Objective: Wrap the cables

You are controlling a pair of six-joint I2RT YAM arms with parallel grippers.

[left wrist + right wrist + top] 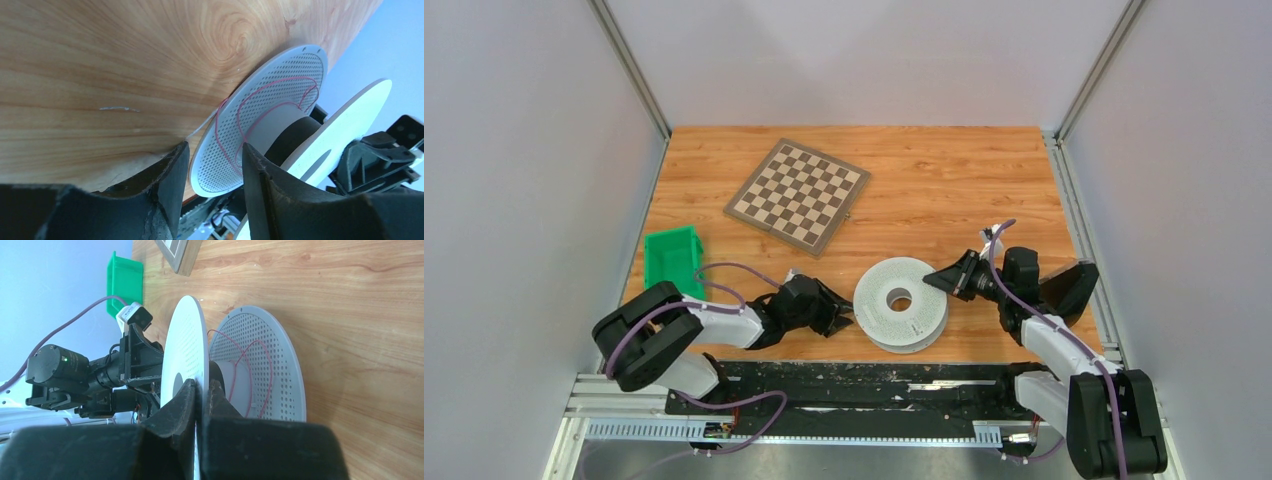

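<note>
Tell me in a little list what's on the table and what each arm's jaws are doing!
spool: white, lying flat on the table near the front, between the two arms
cable: thin and red, in loose loops around the spool's core
left jaws: open, one on each side of the bottom disc's edge, not closed on it
right jaws: shut on the top disc's rim
chessboard: farther back, lying flat, turned at an angle
green bin: by the left edge of the table

no legible text, labels or numbers on spool (pixel 916 318), chessboard (pixel 797 194), green bin (pixel 672 258)
</note>
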